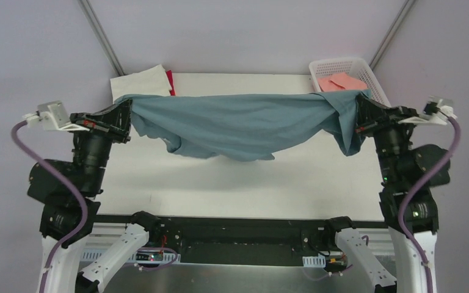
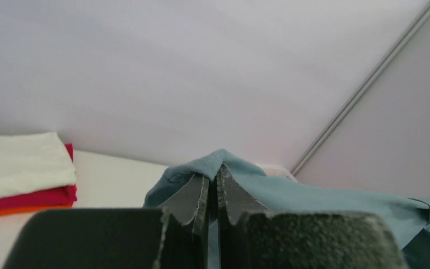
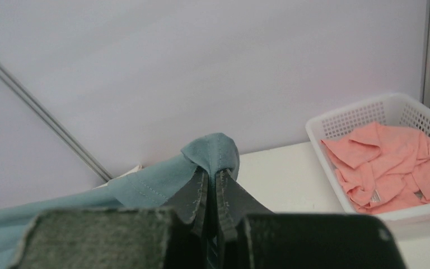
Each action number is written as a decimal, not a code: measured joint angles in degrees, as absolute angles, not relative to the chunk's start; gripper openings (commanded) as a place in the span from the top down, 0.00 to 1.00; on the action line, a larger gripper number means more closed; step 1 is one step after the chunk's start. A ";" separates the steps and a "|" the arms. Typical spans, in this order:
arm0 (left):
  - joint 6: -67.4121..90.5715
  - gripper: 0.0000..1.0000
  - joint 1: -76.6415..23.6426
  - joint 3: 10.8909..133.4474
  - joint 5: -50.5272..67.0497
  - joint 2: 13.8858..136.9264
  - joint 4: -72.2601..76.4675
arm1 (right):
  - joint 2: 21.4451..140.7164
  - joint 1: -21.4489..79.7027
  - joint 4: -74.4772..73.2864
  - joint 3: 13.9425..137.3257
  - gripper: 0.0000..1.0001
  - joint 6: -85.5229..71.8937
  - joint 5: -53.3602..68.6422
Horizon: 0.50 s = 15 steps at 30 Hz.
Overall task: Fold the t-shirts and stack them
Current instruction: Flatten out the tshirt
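Above the white desk (image 1: pixel 220 183) a blue-grey t-shirt (image 1: pixel 238 125) hangs stretched — left tool (image 2: pixel 213 188) and right tool (image 3: pixel 213 185) each clamped tight on an edge; its middle sags.

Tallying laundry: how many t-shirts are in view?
5. A blue-grey shirt hangs between the left gripper and right gripper; a white shirt, red shirt and orange shirt lie stacked far left; a salmon shirt sits in the basket, possibly covering more.

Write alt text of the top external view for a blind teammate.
A blue-grey t-shirt hangs stretched over the table between the left tool and right tool, each shut on one end, middle sagging. Folded shirts lie back left; a salmon-pink shirt sits in a white basket back right.
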State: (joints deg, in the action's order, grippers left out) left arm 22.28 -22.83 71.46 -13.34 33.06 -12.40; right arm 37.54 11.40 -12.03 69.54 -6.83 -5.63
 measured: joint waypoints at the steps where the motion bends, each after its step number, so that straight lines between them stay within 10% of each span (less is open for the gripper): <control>1: 21.78 1.00 -22.83 73.06 -12.47 32.60 -12.88 | 36.23 11.40 -13.17 70.96 1.00 -6.85 -5.26; 15: 19.35 1.00 -22.83 83.64 -12.86 37.04 -15.81 | 31.73 11.40 -25.17 79.55 1.00 -11.22 -0.84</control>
